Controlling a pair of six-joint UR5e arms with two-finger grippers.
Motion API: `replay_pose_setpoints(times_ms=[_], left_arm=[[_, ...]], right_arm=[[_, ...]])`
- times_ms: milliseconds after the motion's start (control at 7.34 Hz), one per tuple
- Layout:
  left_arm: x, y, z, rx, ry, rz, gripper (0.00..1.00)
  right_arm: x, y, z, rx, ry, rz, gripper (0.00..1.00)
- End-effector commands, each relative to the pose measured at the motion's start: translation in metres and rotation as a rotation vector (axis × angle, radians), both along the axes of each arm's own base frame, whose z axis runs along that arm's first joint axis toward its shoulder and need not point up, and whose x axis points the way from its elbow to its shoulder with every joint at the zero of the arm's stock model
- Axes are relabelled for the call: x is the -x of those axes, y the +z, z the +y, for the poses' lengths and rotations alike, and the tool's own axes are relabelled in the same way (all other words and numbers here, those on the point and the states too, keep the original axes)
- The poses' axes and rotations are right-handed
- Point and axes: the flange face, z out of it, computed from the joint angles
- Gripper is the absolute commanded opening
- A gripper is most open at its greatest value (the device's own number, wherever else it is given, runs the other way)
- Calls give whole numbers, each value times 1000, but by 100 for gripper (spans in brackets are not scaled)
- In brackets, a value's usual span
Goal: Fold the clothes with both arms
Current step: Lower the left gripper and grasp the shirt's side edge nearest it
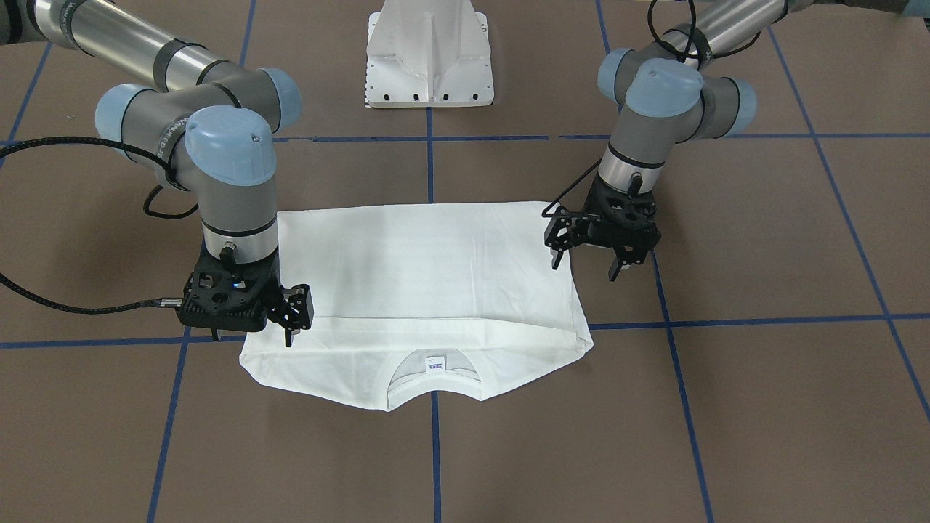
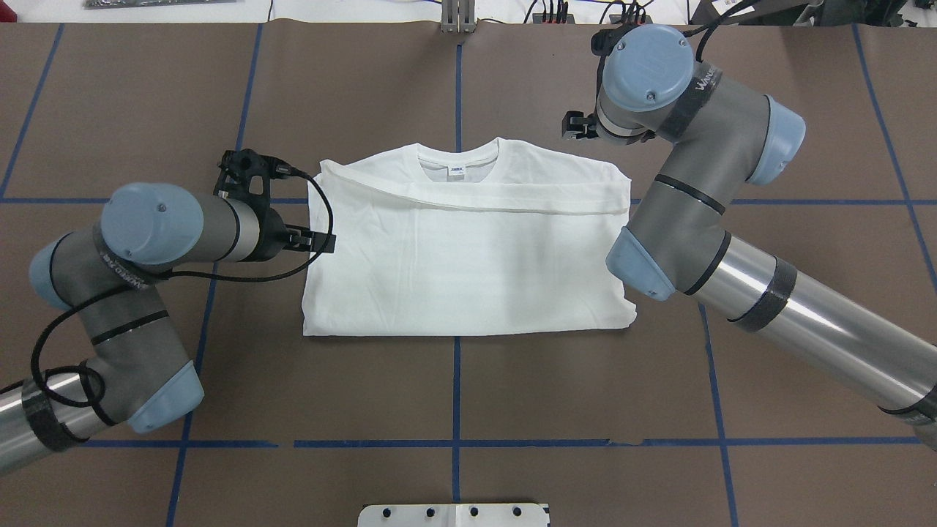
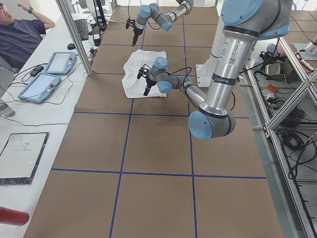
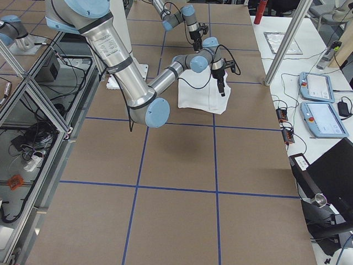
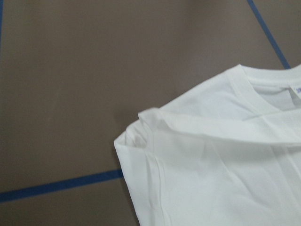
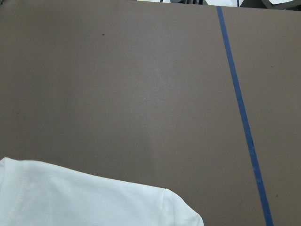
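White T-shirt [image 2: 468, 249] flat on brown, blue-gridded table [image 2: 585, 395]

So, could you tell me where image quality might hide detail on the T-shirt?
Overhead exterior: the T-shirt is nearly blown out, its folds faint, and the silver tube of the right arm carries a glare streak. Left wrist-mounted: the shirt's folded corner looks soft, slightly blurred. Right wrist-mounted: even light, a pale sheen on the table.

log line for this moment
shirt: flat, partly folded | left tool: open, empty, at shirt edge | right tool: at opposite edge, open, empty
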Motion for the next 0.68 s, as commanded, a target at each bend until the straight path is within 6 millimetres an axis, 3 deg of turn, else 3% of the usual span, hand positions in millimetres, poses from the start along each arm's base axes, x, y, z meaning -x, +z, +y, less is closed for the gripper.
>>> replay_pose_setpoints(times_ms=[0, 273, 409, 545], left_arm=[[-5, 19, 37, -7, 20, 45, 100], [-21, 16, 70, 37, 50, 74, 100], [-31, 15, 82, 50, 64, 80, 94], [-34, 14, 85, 65, 62, 85, 59]], right_arm=[[-2, -4, 2, -6, 2, -6, 100], [-2, -4, 2, -6, 2, -6, 100], [-2, -3, 2, -6, 2, -6, 100], [-2, -3, 2, -5, 3, -7, 100]])
